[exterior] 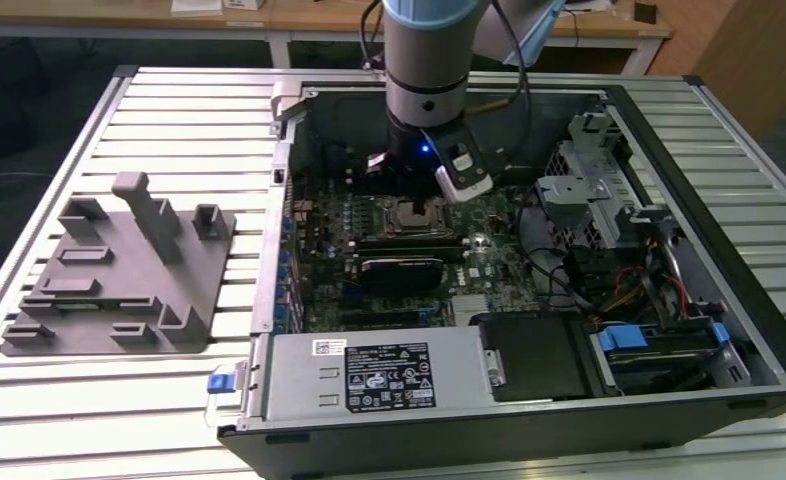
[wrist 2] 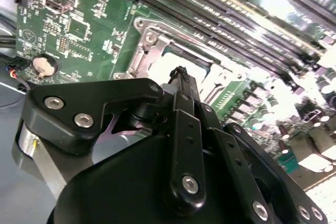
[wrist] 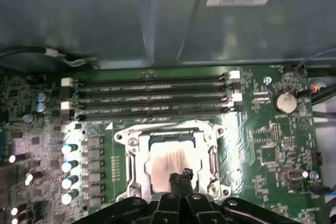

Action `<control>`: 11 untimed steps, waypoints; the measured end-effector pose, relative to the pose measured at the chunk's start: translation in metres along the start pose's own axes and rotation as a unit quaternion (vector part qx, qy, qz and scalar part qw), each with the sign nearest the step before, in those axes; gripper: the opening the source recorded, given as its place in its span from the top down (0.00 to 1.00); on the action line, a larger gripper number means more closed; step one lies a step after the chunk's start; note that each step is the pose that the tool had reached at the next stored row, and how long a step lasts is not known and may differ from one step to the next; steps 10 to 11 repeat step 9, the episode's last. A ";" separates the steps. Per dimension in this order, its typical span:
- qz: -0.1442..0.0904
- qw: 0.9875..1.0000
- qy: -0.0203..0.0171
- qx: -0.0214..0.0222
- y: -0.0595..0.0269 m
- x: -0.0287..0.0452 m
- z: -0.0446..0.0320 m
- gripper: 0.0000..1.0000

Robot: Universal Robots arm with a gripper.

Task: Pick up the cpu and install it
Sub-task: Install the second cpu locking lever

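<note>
Grey-and-silver cylindrical robot arm (exterior: pixel 425 60) stands vertical, wrist pointing down. Black metal two-finger gripper (wrist: pixel 180 176) hangs at its lower end, fingertips drawn together with no visible gap in both wrist views.

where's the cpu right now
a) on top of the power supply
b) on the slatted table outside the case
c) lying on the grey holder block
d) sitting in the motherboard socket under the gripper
d: in the first wrist view the silvery cpu lies inside the metal-framed socket on the motherboard, with the gripper right at its edge.
</note>
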State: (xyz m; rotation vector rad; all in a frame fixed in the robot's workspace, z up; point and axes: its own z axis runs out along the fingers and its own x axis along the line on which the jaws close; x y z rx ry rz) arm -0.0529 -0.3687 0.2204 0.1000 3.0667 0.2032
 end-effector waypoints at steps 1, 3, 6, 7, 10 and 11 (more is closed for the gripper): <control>0.000 1.000 0.000 0.002 0.0021 -0.0008 0.0003 0.89; 0.000 1.000 0.000 0.004 0.0031 -0.0016 0.0005 0.89; 0.000 1.000 0.000 0.005 0.0031 -0.0017 0.0005 0.89; 0.000 1.000 0.000 0.005 0.0031 -0.0017 0.0005 0.89; 0.000 1.000 0.000 0.005 0.0031 -0.0017 0.0005 0.89; 0.000 1.000 0.000 0.005 0.0031 -0.0017 0.0005 0.89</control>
